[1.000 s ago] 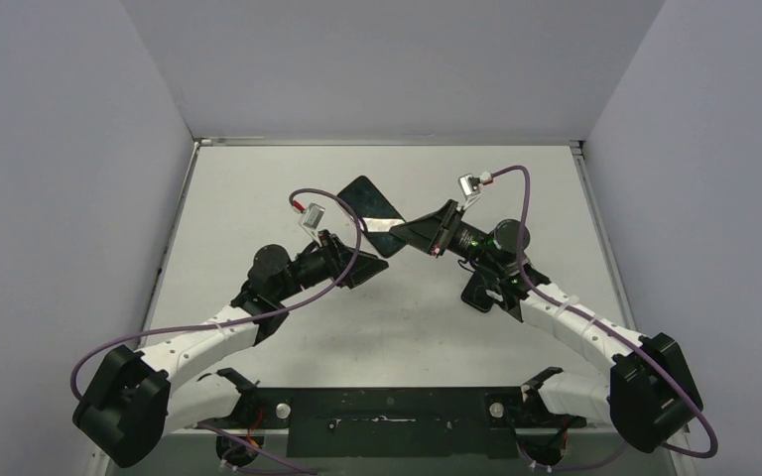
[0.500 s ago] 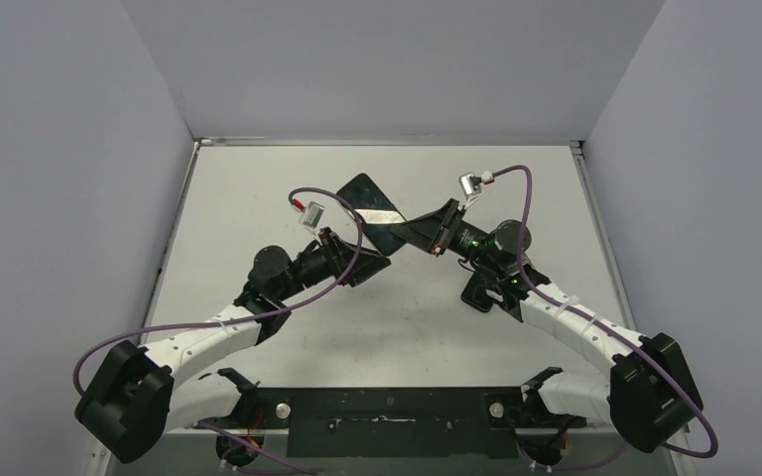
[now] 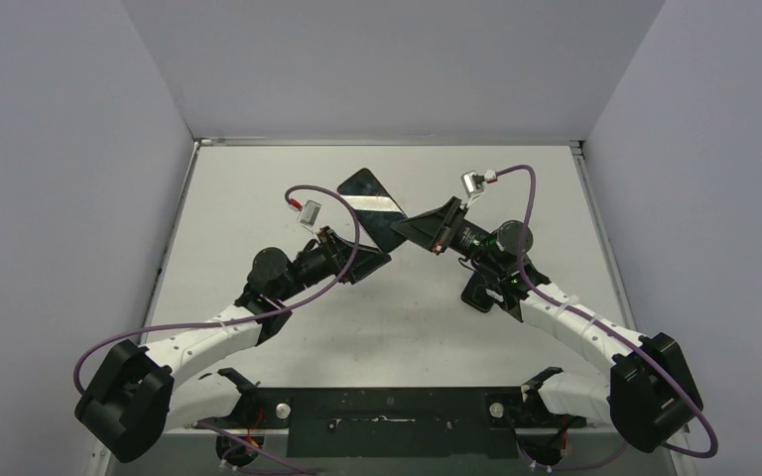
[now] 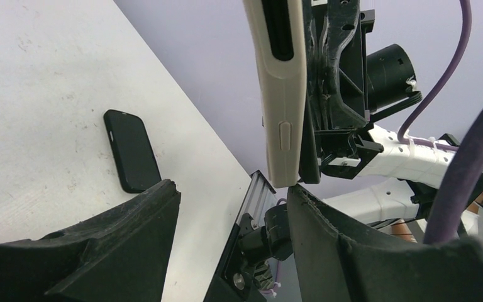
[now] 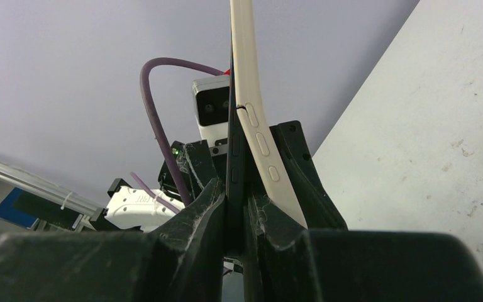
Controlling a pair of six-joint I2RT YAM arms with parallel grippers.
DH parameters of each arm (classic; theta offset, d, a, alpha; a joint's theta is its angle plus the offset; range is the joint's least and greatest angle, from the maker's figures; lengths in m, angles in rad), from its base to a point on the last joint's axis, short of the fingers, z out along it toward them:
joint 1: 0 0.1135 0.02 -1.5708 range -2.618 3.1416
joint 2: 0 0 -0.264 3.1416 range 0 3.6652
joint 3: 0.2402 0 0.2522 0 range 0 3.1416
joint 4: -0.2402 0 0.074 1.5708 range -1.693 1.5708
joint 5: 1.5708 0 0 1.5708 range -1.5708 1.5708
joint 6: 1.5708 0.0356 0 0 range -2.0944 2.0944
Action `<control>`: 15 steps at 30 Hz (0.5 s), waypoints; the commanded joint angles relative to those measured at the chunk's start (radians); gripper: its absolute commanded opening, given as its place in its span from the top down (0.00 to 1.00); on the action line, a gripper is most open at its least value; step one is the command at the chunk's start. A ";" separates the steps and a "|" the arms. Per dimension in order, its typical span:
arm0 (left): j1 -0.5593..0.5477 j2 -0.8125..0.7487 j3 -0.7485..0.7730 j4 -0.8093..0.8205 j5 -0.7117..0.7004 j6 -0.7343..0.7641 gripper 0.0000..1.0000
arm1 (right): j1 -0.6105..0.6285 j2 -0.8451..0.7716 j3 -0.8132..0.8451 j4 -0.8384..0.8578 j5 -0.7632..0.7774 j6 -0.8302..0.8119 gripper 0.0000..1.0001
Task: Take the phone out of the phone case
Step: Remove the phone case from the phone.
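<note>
The black phone [image 3: 369,203] is held up in the air at mid-table, screen toward the top camera. My right gripper [image 3: 412,230] is shut on its near end; in the right wrist view [image 5: 236,195] both fingers pinch the dark phone edge [image 5: 234,157]. The cream case [image 5: 251,113] bows away from the phone on the right, outside my right finger. My left gripper [image 3: 375,260] is open just below the phone's lower corner. In the left wrist view [image 4: 233,195] the case edge [image 4: 282,94] hangs above my right-hand finger [image 4: 327,220], at or just above its tip.
A flat black phone-shaped object [image 4: 129,151] lies on the white table [image 3: 258,198] in the left wrist view. Grey walls close the table on three sides. The black mounting rail [image 3: 387,407] runs along the near edge. Purple cables loop over both arms.
The phone has hardly moved with the right gripper. The left wrist has crept a little upward, still open.
</note>
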 commanded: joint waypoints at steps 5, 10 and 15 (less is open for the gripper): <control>0.002 -0.022 -0.014 0.179 -0.168 -0.132 0.40 | 0.016 -0.015 0.031 0.088 -0.027 -0.009 1.00; 0.002 -0.028 -0.016 0.150 -0.221 -0.160 0.41 | 0.029 -0.018 0.040 0.061 -0.029 -0.027 1.00; 0.001 -0.030 -0.012 0.118 -0.234 -0.156 0.44 | 0.048 -0.010 0.055 0.056 -0.041 -0.039 1.00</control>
